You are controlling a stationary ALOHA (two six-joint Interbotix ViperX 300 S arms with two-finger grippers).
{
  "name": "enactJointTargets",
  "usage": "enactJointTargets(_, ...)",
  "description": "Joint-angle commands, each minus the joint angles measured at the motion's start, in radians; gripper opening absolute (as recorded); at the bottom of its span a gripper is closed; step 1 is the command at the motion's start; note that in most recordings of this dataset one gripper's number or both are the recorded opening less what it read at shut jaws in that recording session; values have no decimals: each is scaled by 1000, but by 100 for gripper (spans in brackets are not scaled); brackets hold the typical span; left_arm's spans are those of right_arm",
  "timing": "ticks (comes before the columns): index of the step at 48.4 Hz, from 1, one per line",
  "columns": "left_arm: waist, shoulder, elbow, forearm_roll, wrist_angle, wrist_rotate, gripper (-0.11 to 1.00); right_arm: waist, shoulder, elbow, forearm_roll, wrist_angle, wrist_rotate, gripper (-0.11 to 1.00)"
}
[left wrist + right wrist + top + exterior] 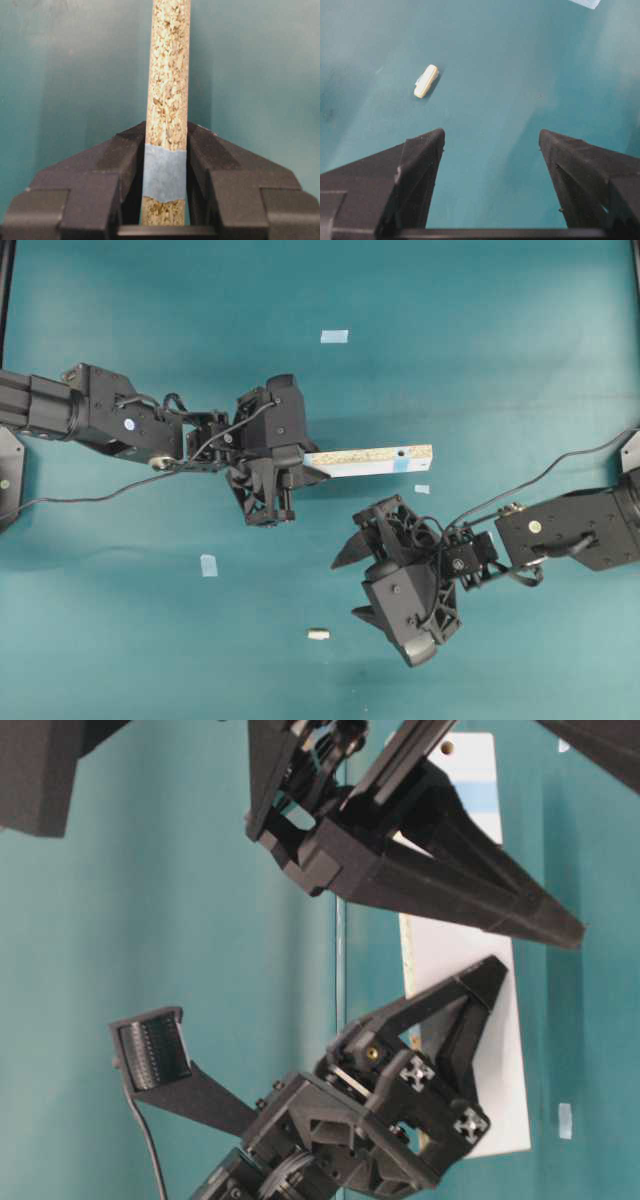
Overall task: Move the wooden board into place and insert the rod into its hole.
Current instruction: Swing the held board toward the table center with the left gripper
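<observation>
**Board gripped, peg waiting on the table**

The left gripper [300,472] pinches one end of the long pale wooden board [368,459] between its jaws, the strip reaching toward the middle of the teal table [500,340], its small dark hole [400,453] by a light blue patch at the far end. The right gripper [358,585] hovers with jaws spread wide, empty. The tiny whitish cylindrical rod [318,634] lies near it on the table.
</observation>
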Motion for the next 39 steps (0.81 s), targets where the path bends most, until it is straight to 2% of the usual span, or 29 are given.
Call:
enactJointTargets(1,-3,-12,-26,-2,-12,-9,21,0,-11,-23,-2,-6,-2,86)
enactJointTargets(39,-20,54,-44,-2,-21,-6,21,-3,-9,-18,-2,-3,-2,86)
